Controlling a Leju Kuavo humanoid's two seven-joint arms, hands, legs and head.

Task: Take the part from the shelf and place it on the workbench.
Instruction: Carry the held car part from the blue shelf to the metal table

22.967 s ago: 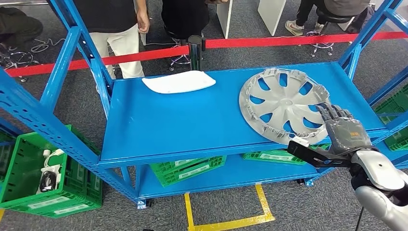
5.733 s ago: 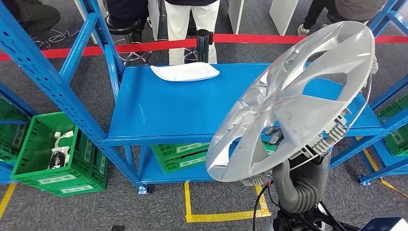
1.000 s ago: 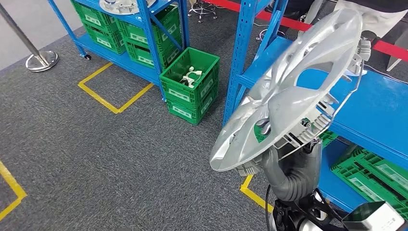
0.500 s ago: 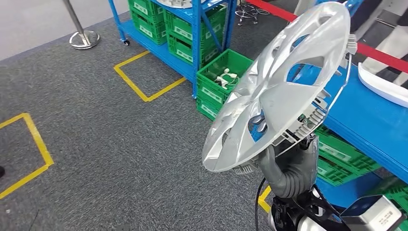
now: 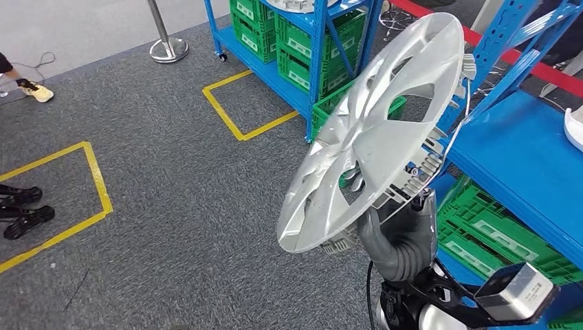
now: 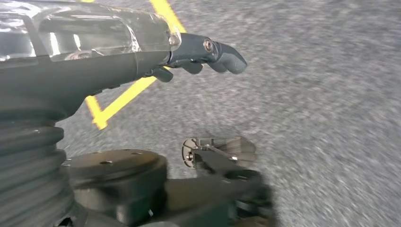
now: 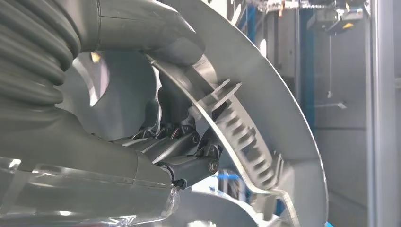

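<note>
Above the grey carpet beside the blue shelf, the right robot hand grips the silver part by its rim, tilted up probably for carrying clearance, while the left robot hand hangs empty, fingers seemingly loose.

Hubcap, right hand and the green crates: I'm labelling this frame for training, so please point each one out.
hubcap (image 5: pixel 375 130), head view, on its silver outer face.
right hand (image 5: pixel 399 237), head view, on the grey cover below the hubcap it holds.
green crates (image 5: pixel 292 42), head view, on a crate front in the blue rack.
</note>
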